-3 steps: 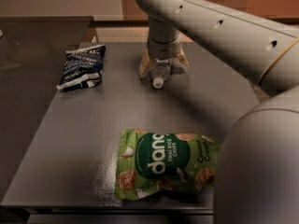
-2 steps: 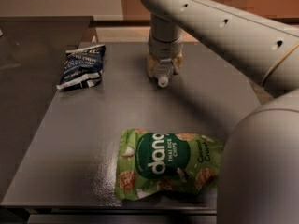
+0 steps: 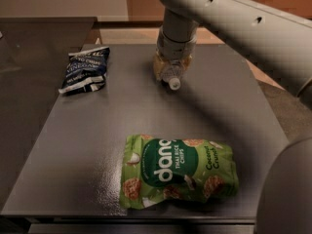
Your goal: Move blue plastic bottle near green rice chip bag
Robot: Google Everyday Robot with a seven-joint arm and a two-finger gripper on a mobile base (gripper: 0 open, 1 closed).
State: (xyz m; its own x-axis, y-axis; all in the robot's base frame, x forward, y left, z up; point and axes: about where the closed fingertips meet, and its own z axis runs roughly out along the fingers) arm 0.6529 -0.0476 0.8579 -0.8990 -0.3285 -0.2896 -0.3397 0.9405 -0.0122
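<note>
The blue plastic bottle (image 3: 172, 76) is at the back middle of the grey table (image 3: 87, 145), with its white cap pointing toward me. My gripper (image 3: 171, 68) comes down from above and is shut on the bottle's body, one pale finger on each side. I cannot tell if the bottle is touching the table. The green rice chip bag (image 3: 180, 172) lies flat near the table's front edge, well in front of the bottle and apart from it.
A smaller dark blue-black chip bag (image 3: 85, 69) lies at the back left of the table. My arm (image 3: 253, 28) spans the upper right and its bulk (image 3: 287, 189) fills the lower right corner. A second dark surface (image 3: 29, 48) adjoins on the left.
My gripper, with the bottle in it, has shifted slightly to the right. Both bags have stayed where they were.
</note>
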